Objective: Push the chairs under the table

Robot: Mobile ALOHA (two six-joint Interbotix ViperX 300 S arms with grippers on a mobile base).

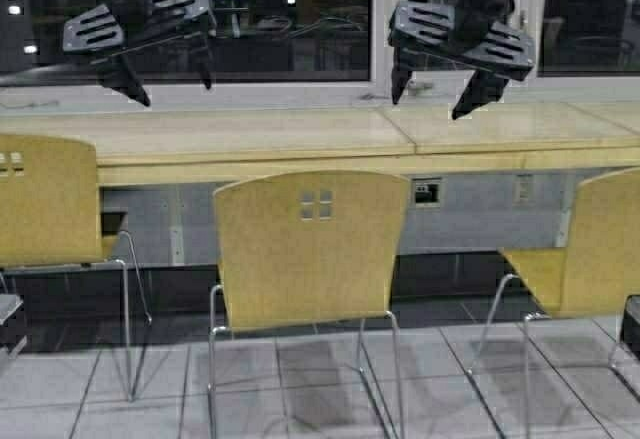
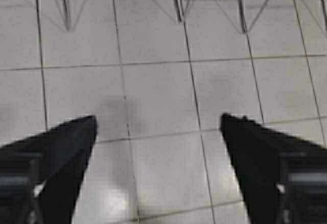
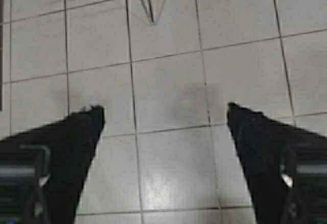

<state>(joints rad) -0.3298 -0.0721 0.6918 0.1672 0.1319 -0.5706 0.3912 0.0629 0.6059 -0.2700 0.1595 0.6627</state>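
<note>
The robot has two black arms. At the end of each arm is a gripper.

The left gripper (image 1: 170, 77) is black. It has a flat dark grey plate on top with long thin slots cut in it. Two pointy black fingers stick out below the plate.

The right gripper (image 1: 438, 94) looks just the same, with a slotted grey plate and two pointy fingers.

In the left wrist view, the fingers (image 2: 61, 152) look like fat black wedges that get thin at the tip. A small pale spot shows near each base.

In the right wrist view, the fingers (image 3: 265, 147) are the same black wedges, each with a little white mark low down.
</note>
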